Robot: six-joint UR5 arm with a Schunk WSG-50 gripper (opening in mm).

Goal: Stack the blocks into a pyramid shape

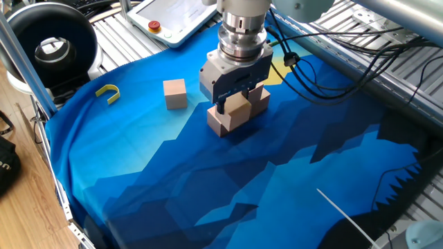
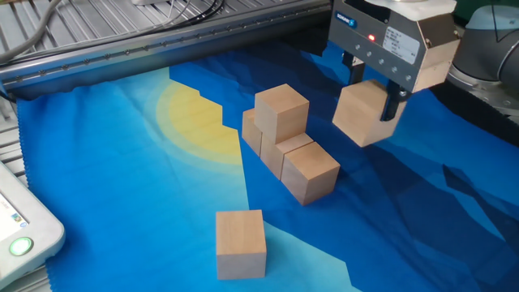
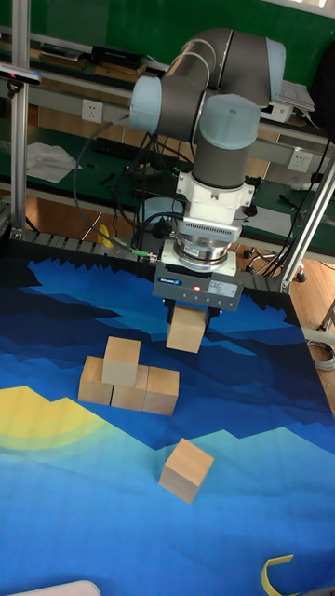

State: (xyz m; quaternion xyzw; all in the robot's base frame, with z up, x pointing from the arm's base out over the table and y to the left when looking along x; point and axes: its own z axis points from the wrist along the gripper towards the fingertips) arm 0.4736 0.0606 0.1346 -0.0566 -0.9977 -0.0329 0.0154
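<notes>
My gripper (image 2: 375,96) is shut on a tan wooden block (image 2: 362,118) and holds it in the air, just right of the stack and apart from it. The stack is a row of three blocks (image 2: 310,172) on the blue cloth with one block (image 2: 281,109) on top at the far end. In the tall fixed view the held block (image 3: 186,331) hangs above and slightly right of the row's right end block (image 3: 162,391). A loose block (image 2: 241,243) lies alone on the cloth, nearer the camera. In one fixed view the gripper (image 1: 232,98) hides part of the stack (image 1: 221,122).
A small yellow hook-shaped piece (image 1: 108,92) lies near the cloth's left edge. A teach pendant (image 1: 176,17) and a black round device (image 1: 52,45) sit beyond the cloth. Cables (image 1: 325,55) trail behind the arm over the metal table slats.
</notes>
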